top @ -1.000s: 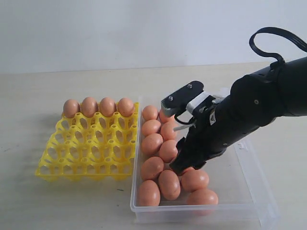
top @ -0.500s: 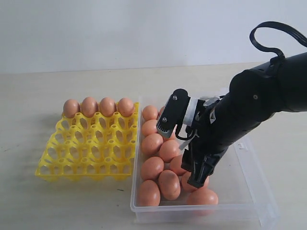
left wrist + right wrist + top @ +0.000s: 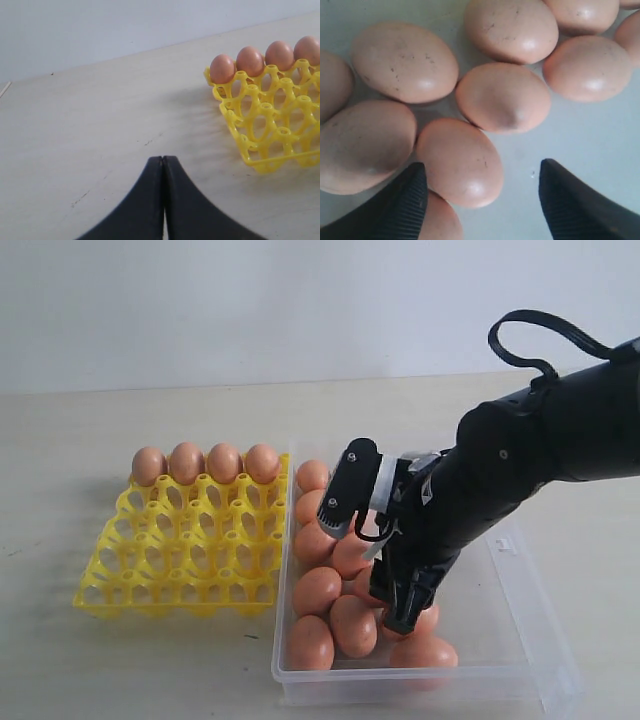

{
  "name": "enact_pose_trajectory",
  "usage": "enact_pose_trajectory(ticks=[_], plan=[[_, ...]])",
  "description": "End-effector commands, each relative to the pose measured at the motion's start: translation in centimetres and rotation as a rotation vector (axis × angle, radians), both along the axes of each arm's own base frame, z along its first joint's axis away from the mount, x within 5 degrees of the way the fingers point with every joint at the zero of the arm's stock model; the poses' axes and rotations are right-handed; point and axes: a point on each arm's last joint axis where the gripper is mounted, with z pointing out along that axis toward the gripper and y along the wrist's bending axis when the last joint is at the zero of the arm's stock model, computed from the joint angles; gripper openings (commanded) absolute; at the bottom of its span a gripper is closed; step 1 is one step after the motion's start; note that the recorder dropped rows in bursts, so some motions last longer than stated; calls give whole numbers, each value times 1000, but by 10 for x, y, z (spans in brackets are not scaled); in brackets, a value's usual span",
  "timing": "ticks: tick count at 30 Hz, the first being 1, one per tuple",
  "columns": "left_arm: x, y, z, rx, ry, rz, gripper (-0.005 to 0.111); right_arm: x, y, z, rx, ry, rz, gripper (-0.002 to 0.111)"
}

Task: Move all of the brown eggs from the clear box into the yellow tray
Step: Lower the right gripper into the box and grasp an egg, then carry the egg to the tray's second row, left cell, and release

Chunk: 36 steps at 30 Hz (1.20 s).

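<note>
Several brown eggs point(image 3: 205, 462) stand in the back row of the yellow tray point(image 3: 180, 560). More brown eggs point(image 3: 318, 590) lie loose in the clear box point(image 3: 520, 640), to the tray's right. My right gripper point(image 3: 400, 618) points down into the box among them, open. In the right wrist view, one egg point(image 3: 460, 162) lies between the fingers of the right gripper point(image 3: 482, 165), close to one fingertip point(image 3: 412, 190) and apart from the other. My left gripper point(image 3: 163, 161) is shut and empty over bare table, with the tray point(image 3: 260, 145) and its eggs point(image 3: 251, 61) off to one side.
The right arm's black body point(image 3: 520, 470) hangs over the box's middle and hides some eggs. The tray's front rows of cups point(image 3: 170, 580) stand open. The box floor point(image 3: 480, 600) right of the eggs is bare.
My right gripper has turned its fingers downward and dropped lower among the eggs in the box, with its jaws spreading wider. The eggs and tray have not moved.
</note>
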Motion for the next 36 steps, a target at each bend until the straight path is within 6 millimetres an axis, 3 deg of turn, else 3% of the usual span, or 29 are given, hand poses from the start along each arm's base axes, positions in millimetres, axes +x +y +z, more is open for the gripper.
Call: enact_pose_trajectory(ticks=[1,13,16,21,22,25,28,30,33,36], plan=[[0,0,2,-13,-18,3,0,9,7,-4,7,-5,-2,62],[0,0,2,-13,-18,3,0,12,9,-20,-37,57,4,61],[0,0,2,-13,-18,3,0,13,9,-21,-35,54,3,46],[0,0,2,-13,-18,3,0,13,9,-20,-32,50,1,-1],[0,0,2,-13,-18,3,0,13,9,-18,-19,51,-24,0],[0,0,2,-13,-18,3,0,9,7,3,-2,23,-25,0],[0,0,2,-13,-18,3,0,8,4,52,110,-139,-45,0],[0,0,2,-13,-18,3,0,12,6,74,233,-261,-97,0],[0,0,2,-13,-18,3,0,27,17,88,514,-377,-284,0],[0,0,2,-13,-18,3,0,32,30,87,700,-399,-374,0]])
